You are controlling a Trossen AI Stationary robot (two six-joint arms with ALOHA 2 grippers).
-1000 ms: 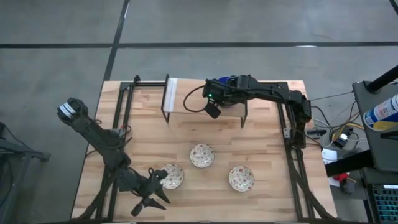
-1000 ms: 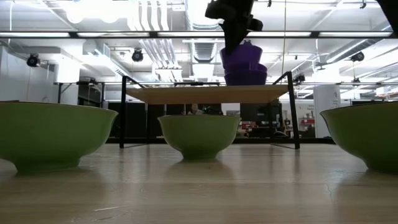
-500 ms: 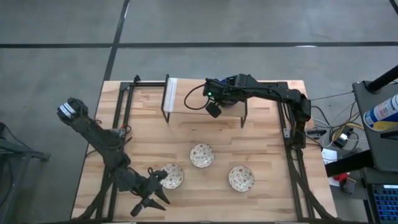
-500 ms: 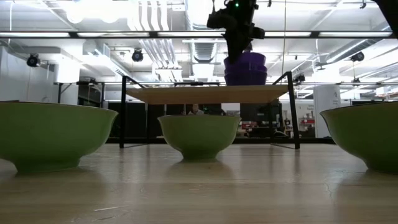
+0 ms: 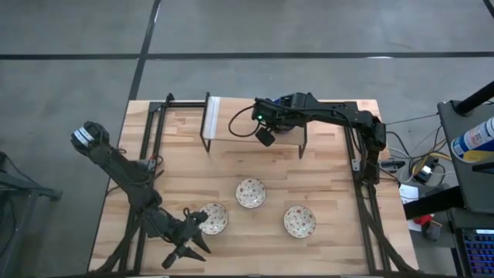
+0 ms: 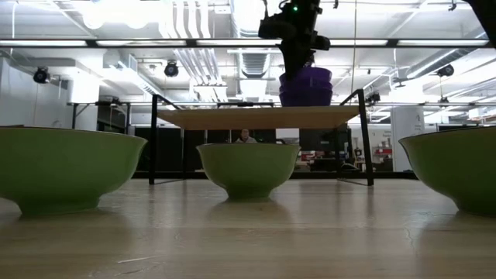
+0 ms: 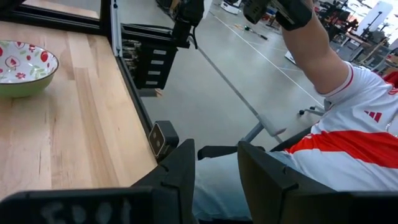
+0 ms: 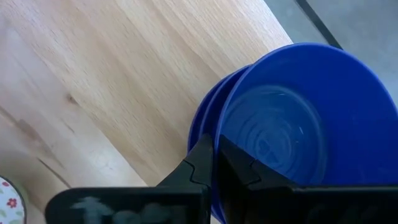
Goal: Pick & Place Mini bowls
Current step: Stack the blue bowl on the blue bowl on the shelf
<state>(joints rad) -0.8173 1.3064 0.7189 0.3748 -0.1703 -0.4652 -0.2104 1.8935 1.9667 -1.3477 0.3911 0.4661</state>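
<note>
Blue mini bowls (image 8: pixel 292 134) sit nested in a stack (image 6: pixel 305 85) on a raised wooden shelf (image 5: pixel 239 120) at the table's far side. My right gripper (image 8: pixel 214 155) comes down on the stack from above (image 6: pixel 294 35), shut on the top bowl. Three cream mini bowls with red-patterned insides (image 5: pixel 251 192) (image 5: pixel 214 218) (image 5: pixel 299 222), green outside, rest on their bases on the table's near half. My left gripper (image 5: pixel 197 235) stands open near the front left, beside one cream bowl, with nothing between its fingers (image 7: pixel 217 180). My right gripper pinches the rim of the top blue bowl (image 8: pixel 219 140), one finger inside the bowl and one outside. The fingers slant steeply down from above. The bowl sits level, nested in the blue bowls under it on the shelf.
The shelf stands on black legs (image 6: pixel 153 139) with free room beneath. Black frame rails (image 5: pixel 150 154) run along the table's left and right sides. A person in a white and red shirt (image 7: pixel 348 118) sits past the table's edge in the left wrist view.
My right gripper has come down a little over the shelf with the top blue bowl. That bowl was tilted and raised above the stack; now it sits level and nested in it. The gripper stays shut on the rim.
</note>
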